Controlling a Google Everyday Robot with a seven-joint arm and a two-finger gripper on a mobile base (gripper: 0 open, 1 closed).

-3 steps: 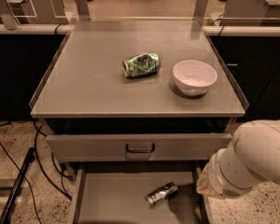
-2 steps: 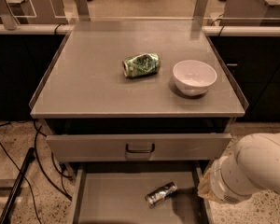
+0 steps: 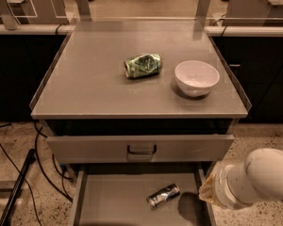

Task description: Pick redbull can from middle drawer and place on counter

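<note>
Grey metal counter point(image 3: 94, 84) fills the middle of the view, raised edges on its sides. Two things sit on the counter: a crushed green patterned can point(image 3: 142, 65) lying on its side near the counter's centre, and a white bowl point(image 3: 196, 77) upright just right of it, the two apart and not touching.

Below the counter's front edge is a closed top drawer front point(image 3: 85, 148) with a dark loop handle point(image 3: 141, 150) at its middle. Below that, the middle drawer point(image 3: 113, 201) is pulled out toward the camera, with a flat grey bottom and low side walls.

The redbull can point(image 3: 163, 195) lies on its side on the drawer bottom, under the counter's front edge and right of the counter's centre line. It is tilted diagonally, with its shiny end toward the lower left. Nothing touches it.

The white robot arm point(image 3: 259, 175) comes in from the lower right, below the counter's front right corner. The gripper point(image 3: 206, 192) is at the arm's tan tip, at the right wall of the drawer, near the redbull can but clear of it. Cannot tell if the gripper is open or closed; it holds nothing that can be seen. A dark shadow point(image 3: 188, 206) falls on the drawer bottom just beside the tip.

Black cables point(image 3: 37, 164) lie on the speckled floor left of the counter.
</note>
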